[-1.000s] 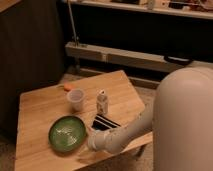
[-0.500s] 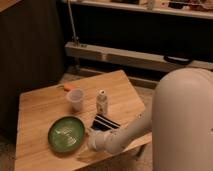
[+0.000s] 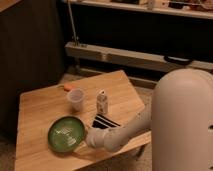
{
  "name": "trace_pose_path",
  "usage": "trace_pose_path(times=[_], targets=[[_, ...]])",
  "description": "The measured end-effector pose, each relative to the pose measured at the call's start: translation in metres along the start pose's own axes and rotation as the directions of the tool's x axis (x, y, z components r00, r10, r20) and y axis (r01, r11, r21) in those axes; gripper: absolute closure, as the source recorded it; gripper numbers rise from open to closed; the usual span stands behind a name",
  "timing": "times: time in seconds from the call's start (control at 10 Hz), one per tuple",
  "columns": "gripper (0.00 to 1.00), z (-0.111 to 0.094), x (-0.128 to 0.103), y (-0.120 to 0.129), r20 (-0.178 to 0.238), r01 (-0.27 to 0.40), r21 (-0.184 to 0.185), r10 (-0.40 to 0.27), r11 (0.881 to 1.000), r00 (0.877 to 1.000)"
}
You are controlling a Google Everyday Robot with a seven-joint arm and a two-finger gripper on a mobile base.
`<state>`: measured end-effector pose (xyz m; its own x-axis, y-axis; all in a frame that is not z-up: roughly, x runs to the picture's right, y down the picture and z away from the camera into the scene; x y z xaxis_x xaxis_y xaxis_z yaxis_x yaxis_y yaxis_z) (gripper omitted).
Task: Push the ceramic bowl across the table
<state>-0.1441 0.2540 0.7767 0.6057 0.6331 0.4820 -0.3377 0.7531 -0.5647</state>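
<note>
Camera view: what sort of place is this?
Probably a lab or workshop: low wooden table, metal shelving behind, and a robot arm whose tool rests beside the green bowl.

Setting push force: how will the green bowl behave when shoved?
Wide and shallow, the ceramic bowl probably slides rather than tips. Its glossy glaze may slip easily on the table. The tool sits at its right edge.
</note>
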Motion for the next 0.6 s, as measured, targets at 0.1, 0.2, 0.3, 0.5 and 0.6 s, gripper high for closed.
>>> trace_pose_path(times=[0.1,0.2,0.3,0.5,0.6], targets=[[0.20,0.005,-0.003,-0.001,0.005,-0.005,0.000,0.005,1.000,1.000],[0.20,0.013,-0.010,-0.001,0.015,-0.008,-0.003,0.008,1.000,1.000],[0.20,0.016,-0.012,-0.002,0.020,-0.010,-0.003,0.010,1.000,1.000],[0.20,0.022,-0.022,-0.004,0.038,-0.010,-0.004,0.010,1.000,0.999],[0.20,0.025,-0.030,-0.006,0.048,-0.004,-0.004,0.004,1.000,0.999]])
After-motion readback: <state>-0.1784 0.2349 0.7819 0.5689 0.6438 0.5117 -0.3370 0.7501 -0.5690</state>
